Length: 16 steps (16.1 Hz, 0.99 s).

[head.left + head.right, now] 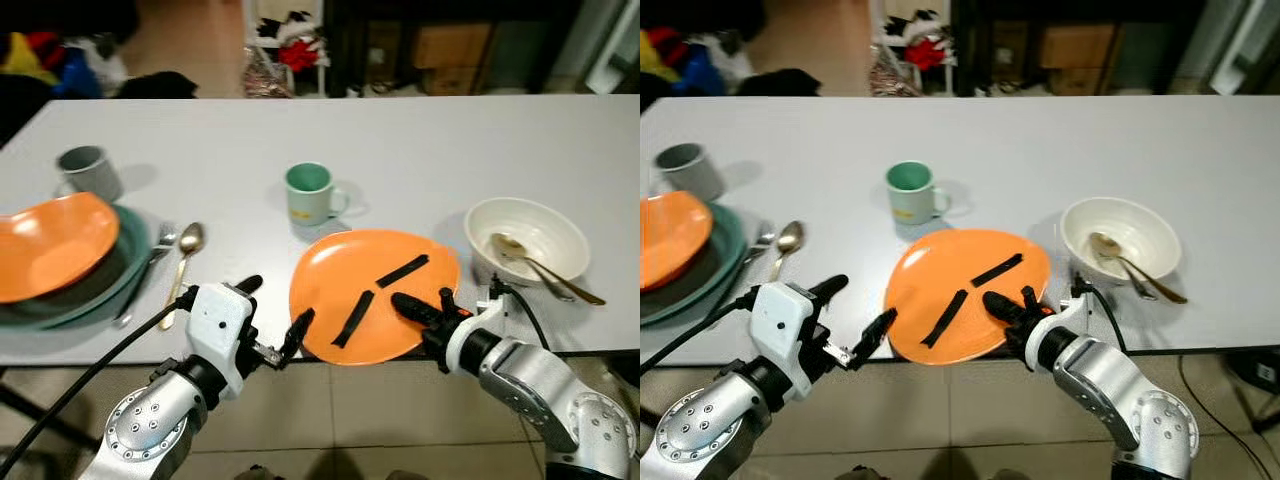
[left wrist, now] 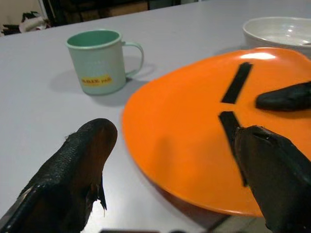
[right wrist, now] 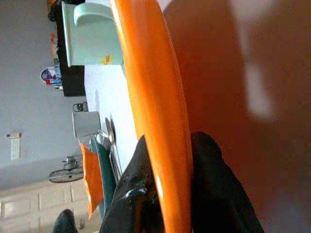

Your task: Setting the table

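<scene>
Right wrist view shows the right end effector (image 1: 425, 315) pinching the rim of the round orange plastic plate (image 1: 372, 295), which overhangs the white tabletop (image 1: 420, 150) edge; a slip could drop it, or the open left end effector (image 1: 275, 320) beside it could knock it

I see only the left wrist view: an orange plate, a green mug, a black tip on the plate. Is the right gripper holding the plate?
Observer: Yes. The right gripper pinches the round orange plate's rim.
Operator: What is behind that side?
Observer: A white bowl with a gold spoon in it.
Operator: And on the other side of me?
Observer: A gold spoon lying beside a stack of green plates.
</scene>
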{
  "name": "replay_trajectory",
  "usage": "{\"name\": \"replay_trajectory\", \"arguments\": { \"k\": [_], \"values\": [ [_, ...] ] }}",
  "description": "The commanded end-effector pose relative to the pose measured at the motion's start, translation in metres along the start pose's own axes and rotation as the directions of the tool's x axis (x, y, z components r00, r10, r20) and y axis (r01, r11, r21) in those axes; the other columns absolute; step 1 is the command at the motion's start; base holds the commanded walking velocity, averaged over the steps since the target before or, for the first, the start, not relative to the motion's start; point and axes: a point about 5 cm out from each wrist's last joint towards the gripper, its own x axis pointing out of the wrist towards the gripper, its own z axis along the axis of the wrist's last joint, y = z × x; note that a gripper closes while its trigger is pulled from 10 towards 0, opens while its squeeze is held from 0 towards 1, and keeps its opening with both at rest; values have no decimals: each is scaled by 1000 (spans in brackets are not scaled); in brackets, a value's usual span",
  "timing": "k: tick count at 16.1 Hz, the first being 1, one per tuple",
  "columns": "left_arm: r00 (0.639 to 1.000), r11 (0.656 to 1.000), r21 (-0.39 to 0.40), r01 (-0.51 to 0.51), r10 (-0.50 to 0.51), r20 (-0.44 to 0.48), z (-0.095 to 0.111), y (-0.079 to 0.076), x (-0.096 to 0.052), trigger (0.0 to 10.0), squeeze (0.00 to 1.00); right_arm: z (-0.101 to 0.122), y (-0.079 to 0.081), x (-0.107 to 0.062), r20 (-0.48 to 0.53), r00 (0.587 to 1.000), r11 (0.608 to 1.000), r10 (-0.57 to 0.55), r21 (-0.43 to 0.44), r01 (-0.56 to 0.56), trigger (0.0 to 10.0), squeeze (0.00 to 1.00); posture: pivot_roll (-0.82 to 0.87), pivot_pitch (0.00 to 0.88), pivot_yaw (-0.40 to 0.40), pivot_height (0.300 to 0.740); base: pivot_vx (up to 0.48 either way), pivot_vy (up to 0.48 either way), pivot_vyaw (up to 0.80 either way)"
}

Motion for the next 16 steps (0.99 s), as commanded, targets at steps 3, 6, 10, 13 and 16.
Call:
{"name": "replay_trajectory", "arguments": {
  "k": [3, 6, 10, 13, 16],
  "values": [
    [999, 999, 20, 41, -42, 16, 8, -3, 2, 10000, 0, 8, 5, 6, 32, 999, 1000, 20, 4, -20, 10000, 0, -81, 38, 50, 740, 0, 0, 0],
    [998, 998, 22, 55, -56, 14, 8, -3, 2, 10000, 0, 19, 8, 15, 96, 995, 1000, 17, 18, -19, 10000, 0, -76, 36, 52, 740, 0, 0, 0],
    [997, 997, 25, 75, -76, 6, 8, -4, 2, 10000, 0, 28, 16, 28, 127, 992, 1000, 21, 17, -23, 10000, 494, -73, 34, 53, 740, 0, 0, 0],
    [997, 997, 26, 79, -79, 2, 8, -5, 1, 10000, 0, 23, 14, 32, 92, 996, 1000, 9, 10, -10, 10000, 1000, -70, 32, 49, 740, 0, 0, 0],
    [997, 996, 26, 82, -82, 0, 8, -6, 1, 10000, 0, 21, 7, 26, 99, 995, 1000, -21, 17, 19, 10000, 1000, -73, 34, 48, 740, 0, 0, 0]
  ]
}}
